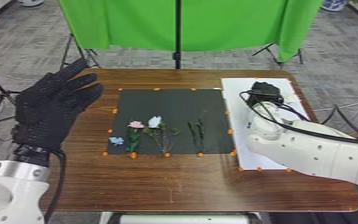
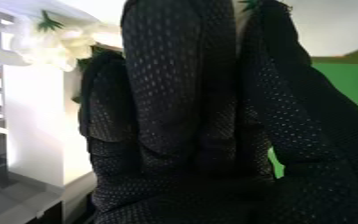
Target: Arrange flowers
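Saw the blue flower (image 1: 116,141), pink flower (image 1: 136,124), white flower (image 1: 155,121) and leafy green stems (image 1: 200,132) laid flat on the dark mat (image 1: 149,102), with pink and white heads pointing away from the robot. Took the loose row as meant for picking pieces singly, stems within easy reach.

Found the right hand (image 1: 264,92) over the white sheet (image 1: 259,162), fingers nearly straight, thumb close beside, leaving only a narrow gap. Noted white blossoms (image 2: 55,45) just beyond those fingers in the wrist view; could not tell about any grip on them. Saw the left hand (image 1: 47,107) held up past the table's (image 1: 175,192) left edge, probably to leave the work unobstructed.

Had bare mat above the flowers and bare wood along the near edge; judged the right side tighter, with sheet and arm close to the table's border.
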You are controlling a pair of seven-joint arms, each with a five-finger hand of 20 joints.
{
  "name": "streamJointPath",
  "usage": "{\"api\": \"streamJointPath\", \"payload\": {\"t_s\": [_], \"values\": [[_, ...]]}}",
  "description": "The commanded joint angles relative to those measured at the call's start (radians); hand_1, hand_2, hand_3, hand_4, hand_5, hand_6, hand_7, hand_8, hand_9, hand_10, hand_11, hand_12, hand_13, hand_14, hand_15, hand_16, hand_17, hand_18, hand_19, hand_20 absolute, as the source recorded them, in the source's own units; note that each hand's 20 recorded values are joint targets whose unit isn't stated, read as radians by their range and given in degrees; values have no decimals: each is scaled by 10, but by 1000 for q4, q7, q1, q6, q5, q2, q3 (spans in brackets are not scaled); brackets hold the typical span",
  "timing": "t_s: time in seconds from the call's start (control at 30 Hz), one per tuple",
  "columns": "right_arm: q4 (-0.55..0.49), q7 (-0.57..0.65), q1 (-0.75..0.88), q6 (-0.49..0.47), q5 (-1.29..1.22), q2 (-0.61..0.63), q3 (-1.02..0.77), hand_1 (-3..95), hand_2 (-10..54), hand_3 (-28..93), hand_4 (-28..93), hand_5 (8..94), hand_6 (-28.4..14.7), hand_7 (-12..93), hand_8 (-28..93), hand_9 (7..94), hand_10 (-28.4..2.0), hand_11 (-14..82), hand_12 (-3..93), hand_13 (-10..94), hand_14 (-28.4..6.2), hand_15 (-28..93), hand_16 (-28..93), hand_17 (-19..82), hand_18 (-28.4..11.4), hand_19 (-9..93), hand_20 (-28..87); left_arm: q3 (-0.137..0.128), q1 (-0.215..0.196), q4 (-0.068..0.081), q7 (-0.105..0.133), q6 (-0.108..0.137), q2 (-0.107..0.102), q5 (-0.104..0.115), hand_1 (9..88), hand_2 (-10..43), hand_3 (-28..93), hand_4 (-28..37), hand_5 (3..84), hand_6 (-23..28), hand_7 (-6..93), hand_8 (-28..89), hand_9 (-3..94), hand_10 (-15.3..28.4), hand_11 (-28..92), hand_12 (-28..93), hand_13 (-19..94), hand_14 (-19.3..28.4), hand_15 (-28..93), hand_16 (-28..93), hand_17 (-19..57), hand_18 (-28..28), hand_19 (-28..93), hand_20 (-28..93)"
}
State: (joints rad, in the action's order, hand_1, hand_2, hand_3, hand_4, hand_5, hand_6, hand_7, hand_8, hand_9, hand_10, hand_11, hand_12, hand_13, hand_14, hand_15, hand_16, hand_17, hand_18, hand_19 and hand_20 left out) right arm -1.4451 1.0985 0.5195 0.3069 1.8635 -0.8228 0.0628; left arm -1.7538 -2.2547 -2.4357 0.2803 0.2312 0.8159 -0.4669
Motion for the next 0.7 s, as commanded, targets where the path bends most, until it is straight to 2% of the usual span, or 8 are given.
{"api": "streamJointPath", "payload": {"t_s": [0.03, 0.17, 0.27, 0.43, 0.5, 0.6, 0.7], "values": [[-70, -29, 9, 98, 65, 17, -44, 548, -95, 650, -283, 876, 39, 157, 19, 937, -57, 125, 247, 903, -24, 463, 203, 522, -149, 932, 72, -18, -24, -8, -4, -14, 17, -12, 223, 77, 780, -219, 391, 119, 135, -85, 313, 220, 314, 111, 244, 284, 561, -113, -66, 284, 730, -121], [-136, -87, -18, 135, 92, -8, -46, 546, -95, 658, -283, 880, 39, 159, 23, 937, -60, 133, 244, 904, -25, 468, 206, 520, -151, 932, 85, -25, -27, -12, 7, -10, 11, -12, 222, 78, 779, -218, 391, 120, 134, -85, 313, 220, 314, 111, 245, 284, 562, -114, -66, 284, 730, -122], [-190, -121, -51, 162, 106, -35, -26, 544, -95, 663, -283, 881, 39, 159, 26, 937, -59, 138, 243, 904, -24, 470, 206, 518, -152, 932, 93, -37, -19, -14, -5, -23, 4, -17, 222, 78, 779, -218, 392, 119, 134, -85, 313, 220, 314, 112, 245, 284, 561, -114, -65, 284, 730, -122], [-248, -162, -60, 174, 103, -95, -5, 541, -95, 668, -283, 882, 38, 157, 27, 937, -60, 142, 242, 903, -23, 474, 207, 515, -154, 932, 104, -16, 11, -5, 0, -24, -14, -13, 221, 78, 779, -217, 390, 119, 131, -85, 312, 220, 314, 112, 245, 284, 561, -114, -65, 284, 730, -123], [-255, -170, -55, 163, 96, -121, -3, 540, -95, 671, -283, 882, 38, 157, 29, 937, -60, 142, 242, 903, -23, 476, 207, 510, -154, 932, 112, -11, 16, -2, -5, -28, -14, -12, 222, 78, 777, -218, 390, 119, 132, -84, 312, 220, 314, 111, 245, 284, 560, -114, -65, 284, 730, -123], [-249, -166, -50, 161, 87, -162, 8, 539, -95, 670, -283, 882, 39, 157, 30, 937, -60, 142, 242, 902, -22, 478, 208, 508, -155, 932, 120, -11, 14, 0, 1, -32, -18, -10, 222, 78, 778, -218, 389, 119, 132, -84, 313, 220, 314, 111, 244, 284, 560, -114, -66, 284, 731, -124], [-249, -168, -47, 156, 83, -182, 28, 537, -95, 673, -283, 881, 39, 157, 30, 937, -60, 143, 241, 902, -22, 479, 208, 505, -155, 932, 125, -13, 20, 3, -11, -39, -8, -17, 222, 77, 778, -218, 390, 119, 133, -84, 312, 220, 314, 111, 245, 284, 560, -113, -65, 284, 731, -124]]}}
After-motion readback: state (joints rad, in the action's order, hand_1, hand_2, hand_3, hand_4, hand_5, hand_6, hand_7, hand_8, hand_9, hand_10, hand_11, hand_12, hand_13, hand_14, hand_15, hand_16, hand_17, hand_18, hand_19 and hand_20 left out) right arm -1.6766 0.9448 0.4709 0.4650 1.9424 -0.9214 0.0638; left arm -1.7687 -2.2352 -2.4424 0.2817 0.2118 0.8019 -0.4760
